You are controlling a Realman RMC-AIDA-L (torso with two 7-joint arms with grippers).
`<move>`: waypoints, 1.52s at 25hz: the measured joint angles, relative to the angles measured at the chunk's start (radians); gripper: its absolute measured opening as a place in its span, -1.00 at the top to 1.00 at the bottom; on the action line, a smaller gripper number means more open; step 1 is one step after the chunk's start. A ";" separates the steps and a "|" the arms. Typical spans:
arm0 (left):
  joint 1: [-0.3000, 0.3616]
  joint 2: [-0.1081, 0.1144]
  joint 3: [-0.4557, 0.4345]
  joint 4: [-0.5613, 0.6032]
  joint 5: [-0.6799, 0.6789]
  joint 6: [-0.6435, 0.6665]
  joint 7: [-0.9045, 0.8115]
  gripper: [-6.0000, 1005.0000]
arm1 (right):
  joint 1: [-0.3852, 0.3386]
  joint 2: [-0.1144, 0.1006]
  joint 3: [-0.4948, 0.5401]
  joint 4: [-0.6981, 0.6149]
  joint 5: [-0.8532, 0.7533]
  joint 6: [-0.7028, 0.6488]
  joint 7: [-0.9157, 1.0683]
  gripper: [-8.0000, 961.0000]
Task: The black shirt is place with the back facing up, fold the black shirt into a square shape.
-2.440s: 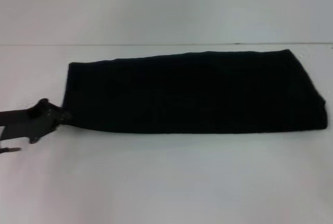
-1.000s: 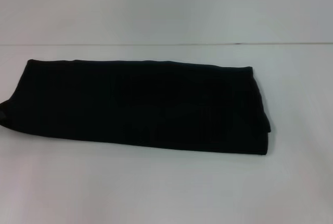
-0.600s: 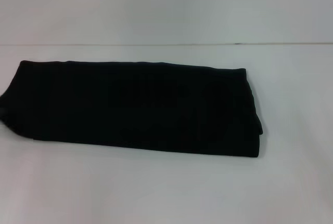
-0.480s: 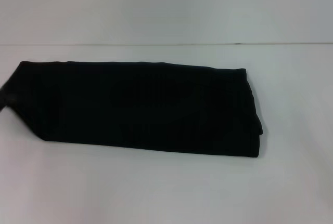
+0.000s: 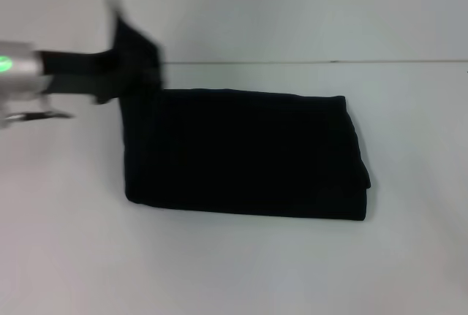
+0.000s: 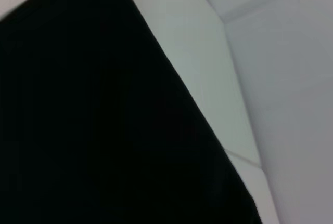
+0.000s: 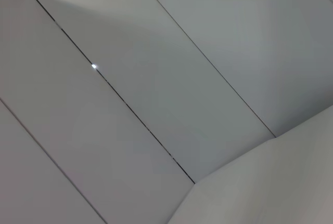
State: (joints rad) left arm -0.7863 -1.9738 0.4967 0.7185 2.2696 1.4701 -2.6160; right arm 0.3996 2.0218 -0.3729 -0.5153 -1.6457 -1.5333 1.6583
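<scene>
While the head view takes in the whole scene, with the black shirt [image 5: 248,154] lying folded as a broad band across the white worktop [image 5: 234,264] and its left end lifted off the surface, the left wrist view shows only a dark ribbed expanse of that shirt [image 6: 104,120] close up against pale surfaces beyond. The right wrist view shows nothing but light panels with thin seams, no cloth at all. The left gripper [image 5: 135,55] hangs above the worktop at the shirt's left end, blurred, with a raised flap of black fabric at its tip; its jaws appear clamped on that flap. The right gripper appears in no view.
</scene>
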 joint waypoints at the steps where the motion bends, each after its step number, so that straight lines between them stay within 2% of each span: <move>1: -0.023 -0.015 0.020 0.001 -0.001 -0.003 0.000 0.87 | 0.000 0.000 0.000 0.000 0.000 0.000 0.000 -0.96; 5: -0.092 -0.084 0.109 -0.005 -0.001 -0.042 0.008 0.87 | 0.003 0.000 0.000 0.009 0.000 0.006 0.000 -0.96; 9: -0.134 -0.170 0.276 -0.070 -0.002 -0.187 0.027 0.87 | 0.010 -0.003 0.000 0.023 0.000 0.010 -0.007 -0.96; 11: -0.156 -0.193 0.362 -0.145 -0.014 -0.279 0.045 0.87 | 0.014 -0.004 0.000 0.024 -0.001 0.016 -0.008 -0.96; 13: -0.191 -0.197 0.432 -0.245 -0.044 -0.355 0.074 0.86 | 0.017 -0.003 -0.001 0.024 -0.001 0.019 -0.008 -0.96; 15: -0.220 -0.194 0.472 -0.319 -0.068 -0.371 0.114 0.86 | 0.018 -0.004 -0.001 0.024 -0.004 0.024 -0.005 -0.96; 17: -0.228 -0.193 0.488 -0.336 -0.074 -0.337 0.156 0.79 | 0.018 -0.005 -0.002 0.024 -0.008 0.025 -0.002 -0.96; 19: -0.214 -0.192 0.491 -0.308 -0.075 -0.275 0.186 0.72 | 0.021 -0.008 -0.003 0.024 -0.023 0.032 0.006 -0.96; 20: -0.201 -0.189 0.488 -0.284 -0.075 -0.237 0.187 0.69 | 0.023 -0.009 -0.003 0.025 -0.031 0.034 0.012 -0.96; 21: -0.171 -0.175 0.467 -0.233 -0.081 -0.157 0.180 0.65 | 0.026 -0.011 -0.003 0.025 -0.041 0.036 0.023 -0.96; 22: -0.171 -0.175 0.467 -0.233 -0.081 -0.157 0.180 0.61 | 0.029 -0.013 -0.004 0.025 -0.054 0.039 0.034 -0.96; 24: -0.137 -0.151 0.415 -0.187 -0.101 -0.067 0.171 0.54 | 0.040 -0.021 -0.004 0.022 -0.092 0.043 0.070 -0.96; 25: -0.112 -0.133 0.362 -0.166 -0.121 -0.005 0.169 0.51 | 0.046 -0.024 -0.005 0.019 -0.108 0.043 0.086 -0.96; 26: -0.094 -0.117 0.318 -0.153 -0.139 0.041 0.168 0.47 | 0.067 -0.041 -0.013 0.013 -0.159 0.044 0.144 -0.96; 27: -0.073 -0.097 0.266 -0.146 -0.158 0.081 0.167 0.39 | 0.067 -0.041 -0.013 0.013 -0.159 0.044 0.144 -0.96; 29: -0.029 -0.055 0.170 -0.144 -0.189 0.128 0.162 0.23 | 0.100 -0.068 -0.040 0.013 -0.228 0.048 0.235 -0.96; 31: 0.011 -0.023 0.108 -0.146 -0.205 0.136 0.149 0.06 | 0.144 -0.097 -0.081 0.013 -0.309 0.067 0.360 -0.96; 35: 0.060 0.006 0.059 -0.142 -0.222 0.136 0.145 -0.31 | 0.254 -0.137 -0.175 0.015 -0.503 0.161 0.618 -0.95; 37: 0.076 0.011 0.054 -0.136 -0.223 0.126 0.150 -0.50 | 0.320 -0.144 -0.219 0.021 -0.587 0.204 0.696 -0.94; 38: 0.080 0.012 0.053 -0.133 -0.224 0.121 0.152 -0.52 | 0.348 -0.145 -0.237 0.024 -0.620 0.218 0.720 -0.93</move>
State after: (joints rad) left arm -0.7063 -1.9619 0.5494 0.5860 2.0460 1.5914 -2.4638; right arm 0.7477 1.8770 -0.6095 -0.4911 -2.2659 -1.3148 2.3784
